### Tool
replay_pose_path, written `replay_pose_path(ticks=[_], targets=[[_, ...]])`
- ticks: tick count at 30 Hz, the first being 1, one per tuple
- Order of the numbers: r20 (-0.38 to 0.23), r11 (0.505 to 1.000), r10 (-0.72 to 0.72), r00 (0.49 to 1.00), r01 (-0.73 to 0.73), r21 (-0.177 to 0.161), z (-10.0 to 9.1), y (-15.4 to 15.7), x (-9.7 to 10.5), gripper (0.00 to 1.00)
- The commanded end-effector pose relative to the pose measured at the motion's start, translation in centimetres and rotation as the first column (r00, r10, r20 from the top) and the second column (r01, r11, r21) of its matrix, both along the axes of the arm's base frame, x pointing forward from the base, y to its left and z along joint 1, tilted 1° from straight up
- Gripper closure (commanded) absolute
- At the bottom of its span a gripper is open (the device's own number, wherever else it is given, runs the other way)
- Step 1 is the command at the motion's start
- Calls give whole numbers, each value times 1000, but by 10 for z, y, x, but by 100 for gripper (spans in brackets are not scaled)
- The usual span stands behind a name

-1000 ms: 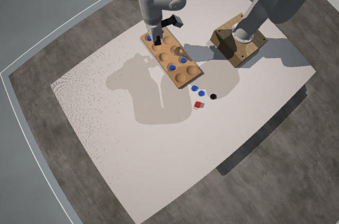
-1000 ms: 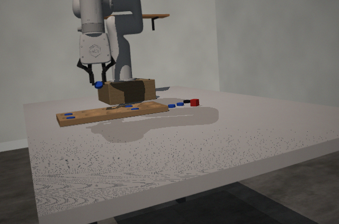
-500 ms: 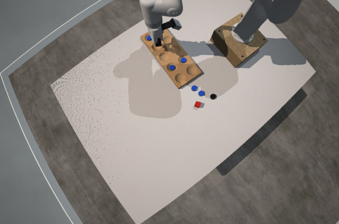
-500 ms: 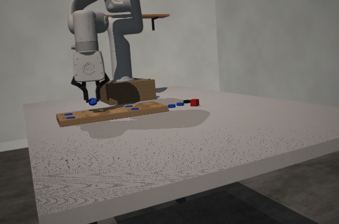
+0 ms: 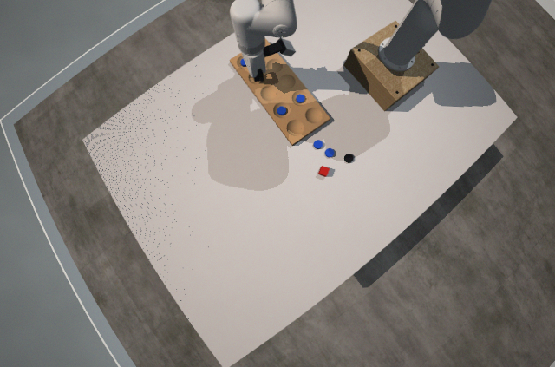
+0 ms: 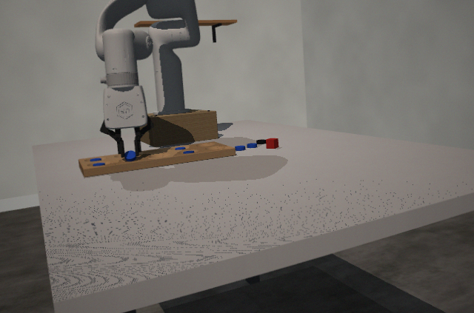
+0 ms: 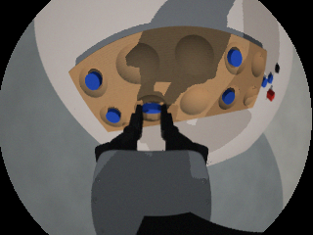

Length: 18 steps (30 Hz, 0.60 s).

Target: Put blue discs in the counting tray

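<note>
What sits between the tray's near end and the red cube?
Two loose blue discs on the table between tray and red cube, clearest from the top view.

Blue disc [image 6: 129,155] gripped over wooden tray [image 6: 214,149]

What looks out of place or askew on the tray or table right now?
The blue disc in the pincer is tipped up steeply. The tray lies flat, its four discs sit in pockets, and the pincer holds a blue disc low over a pocket. A black disc and red block lie aside.
</note>
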<state>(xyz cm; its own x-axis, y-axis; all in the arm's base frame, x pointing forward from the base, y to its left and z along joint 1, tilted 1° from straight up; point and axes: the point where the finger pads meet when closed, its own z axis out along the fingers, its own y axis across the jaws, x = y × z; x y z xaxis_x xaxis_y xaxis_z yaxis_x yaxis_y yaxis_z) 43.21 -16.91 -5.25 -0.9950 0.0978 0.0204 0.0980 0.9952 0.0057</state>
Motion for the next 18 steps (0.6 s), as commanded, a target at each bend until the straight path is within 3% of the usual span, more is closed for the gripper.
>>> replay_pose_path(ticks=[1, 18], targets=[[2, 1000, 0, 1000, 0, -1, -4, -1, 1, 100], [2, 1000, 0, 1000, 0, -1, -9, -1, 2, 100]])
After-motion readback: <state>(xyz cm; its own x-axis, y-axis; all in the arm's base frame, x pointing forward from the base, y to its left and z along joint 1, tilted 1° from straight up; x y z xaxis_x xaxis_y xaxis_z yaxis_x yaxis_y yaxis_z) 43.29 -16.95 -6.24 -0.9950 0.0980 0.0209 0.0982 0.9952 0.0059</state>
